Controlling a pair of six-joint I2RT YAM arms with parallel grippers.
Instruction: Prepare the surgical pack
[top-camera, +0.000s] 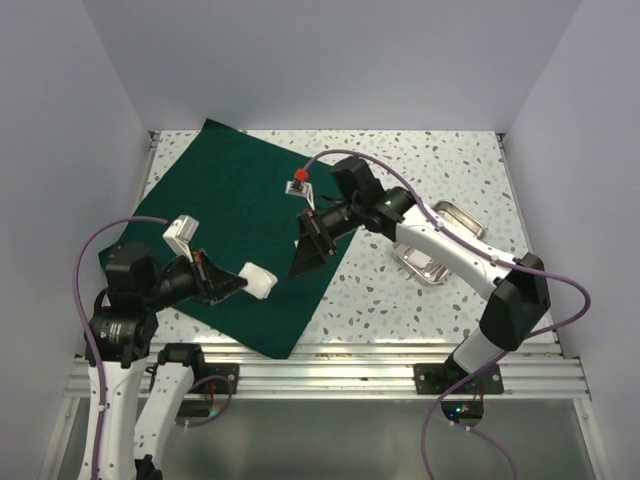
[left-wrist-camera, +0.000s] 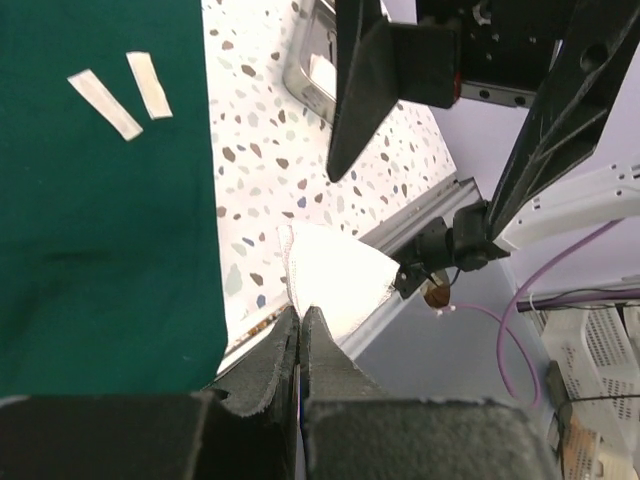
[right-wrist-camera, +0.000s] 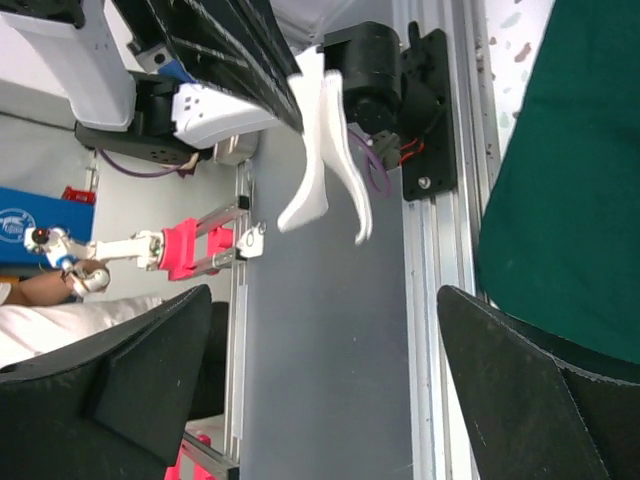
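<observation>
The dark green cloth (top-camera: 240, 210) lies spread flat on the left half of the table, and it shows in the left wrist view (left-wrist-camera: 100, 220) and the right wrist view (right-wrist-camera: 570, 190). Two white strips (left-wrist-camera: 130, 92) lie on it. My left gripper (top-camera: 238, 283) (left-wrist-camera: 300, 318) is shut on a white folded gauze piece (top-camera: 260, 280) (left-wrist-camera: 330, 272) and holds it above the cloth's near right edge. The gauze also shows in the right wrist view (right-wrist-camera: 325, 150). My right gripper (top-camera: 308, 250) (right-wrist-camera: 322, 300) is open and empty, just right of the gauze.
A shiny steel tray (top-camera: 445, 215) (left-wrist-camera: 305, 60) sits on the speckled table right of the cloth, partly under the right arm. The table's aluminium front rail (top-camera: 330, 350) runs close below the cloth. White walls close in both sides.
</observation>
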